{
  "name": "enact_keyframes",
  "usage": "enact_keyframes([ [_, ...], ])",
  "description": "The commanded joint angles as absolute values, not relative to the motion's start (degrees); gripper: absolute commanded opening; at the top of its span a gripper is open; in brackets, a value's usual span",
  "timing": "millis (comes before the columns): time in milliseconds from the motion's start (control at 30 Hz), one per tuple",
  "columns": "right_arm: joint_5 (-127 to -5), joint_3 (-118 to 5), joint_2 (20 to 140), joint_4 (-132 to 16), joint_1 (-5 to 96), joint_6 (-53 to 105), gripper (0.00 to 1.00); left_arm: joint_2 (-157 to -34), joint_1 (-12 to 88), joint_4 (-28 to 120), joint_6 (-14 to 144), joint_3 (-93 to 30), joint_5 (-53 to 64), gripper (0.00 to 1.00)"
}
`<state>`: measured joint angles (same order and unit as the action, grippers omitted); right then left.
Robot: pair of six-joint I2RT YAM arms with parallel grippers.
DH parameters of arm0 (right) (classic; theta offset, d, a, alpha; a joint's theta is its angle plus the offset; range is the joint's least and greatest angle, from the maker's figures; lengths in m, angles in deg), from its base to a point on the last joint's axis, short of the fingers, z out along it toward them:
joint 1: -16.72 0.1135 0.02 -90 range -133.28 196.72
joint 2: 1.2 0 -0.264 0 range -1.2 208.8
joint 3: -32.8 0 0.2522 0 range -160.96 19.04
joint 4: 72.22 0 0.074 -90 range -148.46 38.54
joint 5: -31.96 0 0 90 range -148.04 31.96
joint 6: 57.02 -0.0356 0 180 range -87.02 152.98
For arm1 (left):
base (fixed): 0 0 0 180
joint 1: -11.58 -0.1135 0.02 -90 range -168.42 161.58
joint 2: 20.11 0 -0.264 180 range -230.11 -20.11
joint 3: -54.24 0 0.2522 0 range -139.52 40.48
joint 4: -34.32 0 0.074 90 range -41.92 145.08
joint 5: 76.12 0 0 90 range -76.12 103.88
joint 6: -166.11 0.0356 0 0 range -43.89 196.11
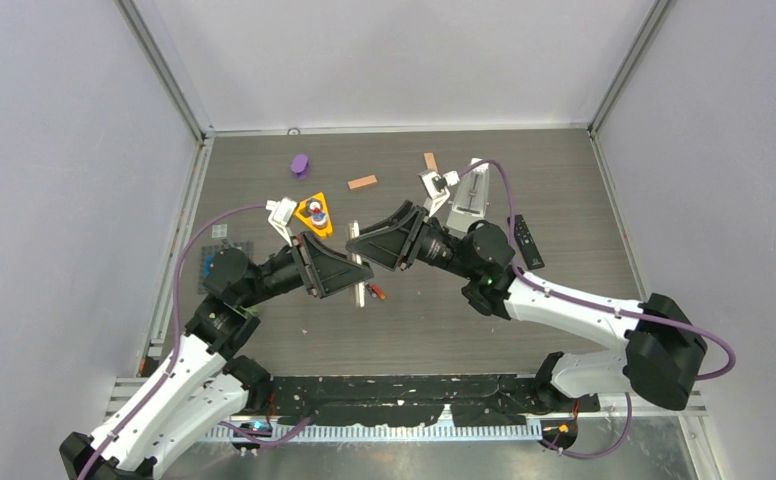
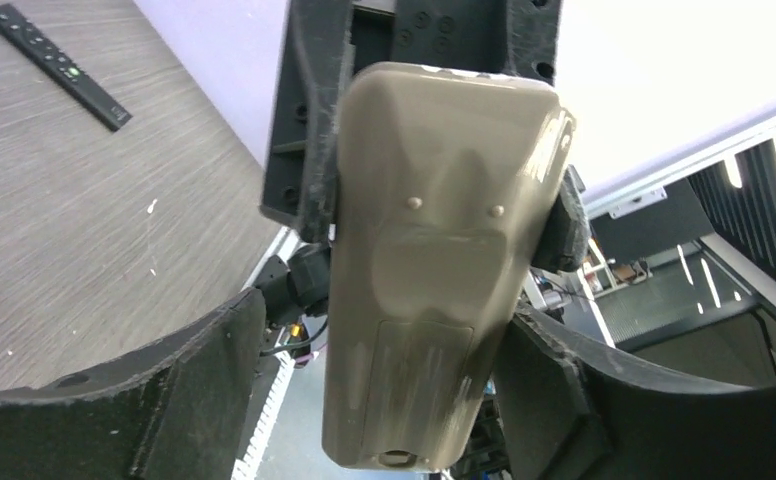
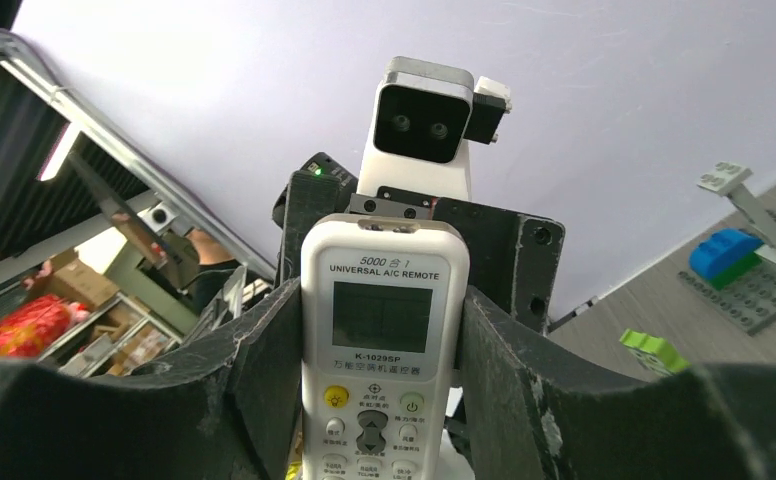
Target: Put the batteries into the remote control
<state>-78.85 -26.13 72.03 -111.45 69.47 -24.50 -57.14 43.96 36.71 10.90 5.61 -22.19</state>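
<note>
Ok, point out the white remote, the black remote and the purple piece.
white remote [image 3: 383, 320]: right wrist view, on its screen.
black remote [image 1: 526, 241]: top view, middle of its body.
purple piece [image 1: 300, 164]: top view, its centre.

Left arm [image 1: 189, 375]: comes up from the near left corner, elbow bent, forearm reaching right toward the middle of the table.
Right arm [image 1: 574, 305]: comes up from the near right corner, forearm reaching left toward the middle.
Wrists: turned so the two grippers face each other, tip to tip.
Left gripper [image 2: 389, 315]: jaws parted around the remote control [image 3: 384, 400]; one finger [image 2: 144, 400] stands clear of it.
Right gripper [image 3: 382, 300]: both fingers pressed on the remote control's sides, gripping it.
</note>
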Motion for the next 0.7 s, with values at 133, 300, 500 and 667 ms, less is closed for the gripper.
enact_keyframes([
  [133, -82.0, -28.4, 76.6, -127.9, 69.0, -31.9, 0.35, -57.3, 43.4, 30.6, 9.9, 6.3, -28.9, 0.35],
  [300, -79.6, -28.3, 75.1, -120.1, 69.0, -29.2, 0.5, -56.9, 43.3, 42.6, 19.5, 3.7, -26.1, 0.0],
  [500, -71.8, -28.2, 68.7, -100.6, 68.9, -19.5, 0.86, -56.1, 43.4, 66.6, 42.3, -3.6, -15.7, 0.0],
  [667, -70.0, -34.2, 66.7, -85.6, 68.9, -12.6, 0.9, -55.0, 43.5, 75.3, 54.0, -7.7, -10.4, 0.0],
])
